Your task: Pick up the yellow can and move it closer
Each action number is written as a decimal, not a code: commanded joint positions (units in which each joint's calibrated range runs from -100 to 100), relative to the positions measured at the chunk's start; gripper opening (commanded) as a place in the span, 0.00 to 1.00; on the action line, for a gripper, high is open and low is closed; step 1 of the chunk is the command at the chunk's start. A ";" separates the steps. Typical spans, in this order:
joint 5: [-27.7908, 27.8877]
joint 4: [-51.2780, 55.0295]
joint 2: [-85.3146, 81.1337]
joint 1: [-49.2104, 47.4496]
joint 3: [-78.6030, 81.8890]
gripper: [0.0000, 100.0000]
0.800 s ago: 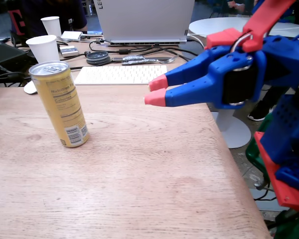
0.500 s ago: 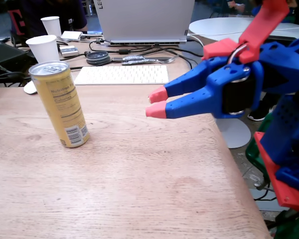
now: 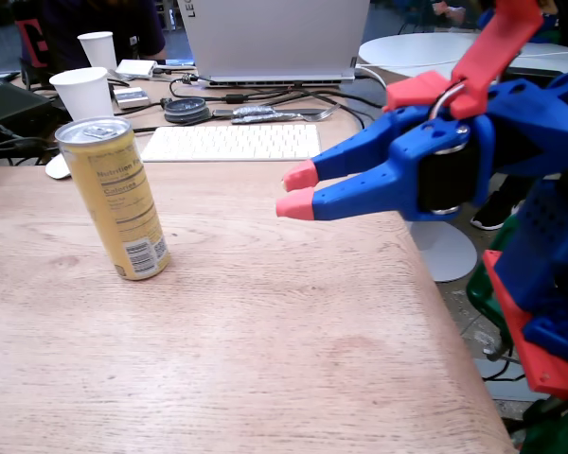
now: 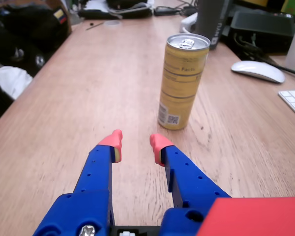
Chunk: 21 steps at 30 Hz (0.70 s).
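The yellow can (image 3: 115, 197) stands upright on the wooden table (image 3: 265, 340), at the left of the fixed view; its silver top, nutrition panel and barcode face the camera. In the wrist view the yellow can (image 4: 182, 81) stands ahead and a little right of the fingers. My blue gripper (image 3: 298, 189) with red fingertips hovers above the table to the can's right, well apart from it. The gripper (image 4: 136, 145) is open with a modest gap and holds nothing.
Behind the can are two white paper cups (image 3: 83, 92), a white keyboard (image 3: 229, 142), a white mouse (image 4: 258, 71), a laptop (image 3: 275, 38) and cables. The table's right edge (image 3: 454, 312) runs under the arm. A dark bag (image 4: 27, 32) sits off the table's left in the wrist view.
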 commanded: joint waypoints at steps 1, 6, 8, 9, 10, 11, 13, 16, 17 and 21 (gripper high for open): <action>-0.24 -0.15 -0.63 -1.73 0.52 0.13; -0.34 -0.15 -0.63 -1.90 0.52 0.13; 0.24 -0.31 -0.54 -0.04 0.52 0.13; 0.29 -1.21 -0.28 0.30 0.52 0.13; 0.29 -1.30 0.23 1.48 0.52 0.13; 0.29 -1.38 2.80 3.68 0.42 0.13; 0.24 -1.79 9.84 13.16 -1.28 0.13; 0.24 -13.12 17.38 18.91 -2.32 0.13; 0.24 -18.45 21.33 18.91 -2.32 0.13; 0.10 -42.26 42.51 19.08 -2.32 0.13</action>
